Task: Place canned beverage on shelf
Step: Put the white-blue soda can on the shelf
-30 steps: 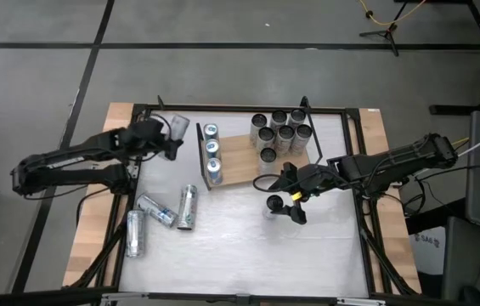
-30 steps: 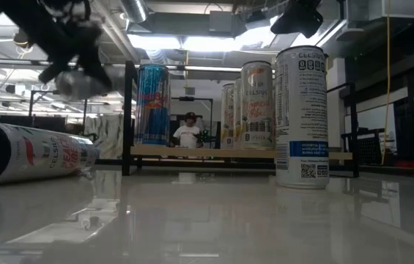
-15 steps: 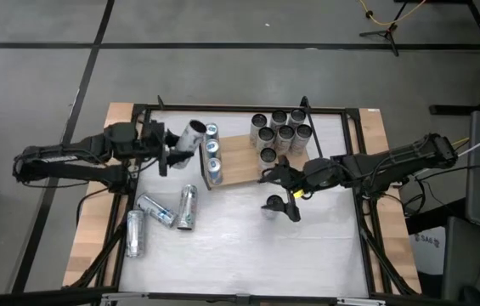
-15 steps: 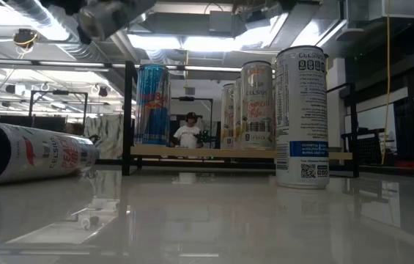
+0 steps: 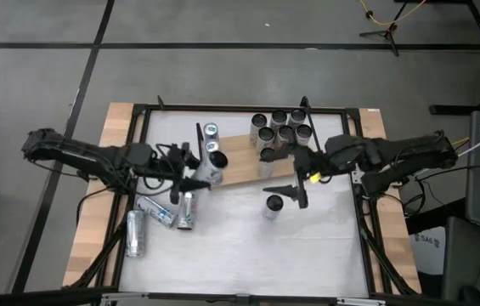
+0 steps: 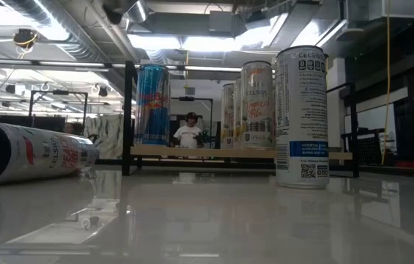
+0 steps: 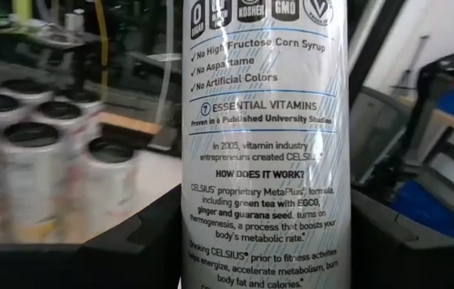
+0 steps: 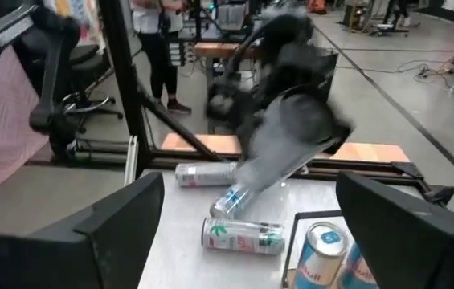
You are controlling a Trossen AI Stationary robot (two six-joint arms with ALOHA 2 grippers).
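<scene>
My left gripper [image 5: 197, 172] is shut on a white canned beverage [image 7: 263, 160], held in the air over the left end of the shelf [image 5: 244, 166], a wooden board with black wire ends. Blue cans [image 5: 211, 130] stand at that end, and a cluster of several cans [image 5: 279, 132] stands at the right end. My right gripper [image 5: 296, 189] hangs open above a standing white can [image 5: 272, 206] on the table in front of the shelf, apart from it. The low view shows this can [image 6: 302, 117] upright. My left gripper pinches the can's side wall [image 7: 210, 257] between its two fingers [image 7: 130, 257], one on each side. The fingers come about level from the table's left and lie across the can. The can is lifted clear and looks tilted in the high view [image 5: 209, 168].
Three cans lie on their sides at the near left of the table [image 5: 156, 211] [image 5: 187, 208] [image 5: 135, 234]. Bare white tabletop [image 5: 248, 246] lies toward the near edge. People show in the room beyond the table.
My left gripper has carried the can from the far left of the table toward the right and near edges, to the shelf's left end, turning as it went. My right gripper has risen from beside the standing can, which stays on the table.
</scene>
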